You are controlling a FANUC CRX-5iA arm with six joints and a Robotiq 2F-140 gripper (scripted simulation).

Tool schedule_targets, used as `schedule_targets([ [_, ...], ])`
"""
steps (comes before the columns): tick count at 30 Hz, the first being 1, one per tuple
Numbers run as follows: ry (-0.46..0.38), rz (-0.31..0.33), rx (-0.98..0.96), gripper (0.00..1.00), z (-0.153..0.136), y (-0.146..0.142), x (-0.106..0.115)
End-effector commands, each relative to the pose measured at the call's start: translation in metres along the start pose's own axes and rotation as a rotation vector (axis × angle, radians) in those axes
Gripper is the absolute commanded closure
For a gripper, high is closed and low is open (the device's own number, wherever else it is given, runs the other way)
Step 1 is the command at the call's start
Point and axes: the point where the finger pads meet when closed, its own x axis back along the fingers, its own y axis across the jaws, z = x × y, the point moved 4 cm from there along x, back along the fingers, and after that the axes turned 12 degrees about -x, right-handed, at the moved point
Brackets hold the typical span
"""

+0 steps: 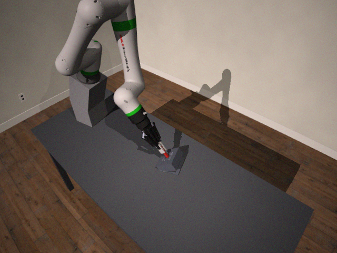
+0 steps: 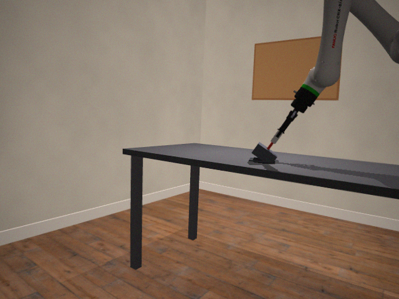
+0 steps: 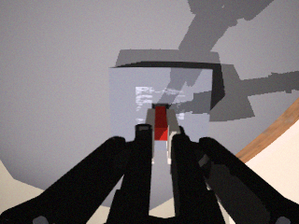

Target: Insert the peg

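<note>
Item: dark grey table (image 1: 217, 217), rectangular, on black legs, standing on a wood-plank floor (image 2: 225, 257) in the corner of a room with cream walls. Item: grey pedestal (image 1: 81, 108) at the far left end of the table, carrying a white arm (image 1: 130, 68) with green joint bands, which reaches down and to the right over the table top. Item: black two-finger gripper (image 1: 158, 144), tilted down toward the panel, its fingers closed narrowly on the peg. Item: peg (image 1: 164, 151), slender, red along all that shows of it, held in line with the fingers; in the exterior view the peg (image 2: 272, 142) slants down to the left with its red tip meeting the upper face of the panel. Item: sloped panel (image 1: 166, 162), a small grey wedge block resting on the table near its middle, the inclined face turned toward the gripper. In the wrist view the red tip (image 3: 163, 126) sits between the two black fingers against the centre of the panel (image 3: 131, 96); the hole itself is hidden behind the peg, and how deep the tip has gone cannot be told. Item: orange board (image 2: 283, 69) on the far wall, behind the arm. Item: arm's shadow, cast across the table, floor and right wall.
</note>
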Motion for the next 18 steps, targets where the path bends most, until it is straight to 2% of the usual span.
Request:
schedule_targets([
  [1, 0.0, 0.0, 0.0, 1.0, 0.0, 0.0, -0.003],
  [18, 0.0, 0.0, 0.0, 1.0, 0.0, 0.0, -0.019],
])
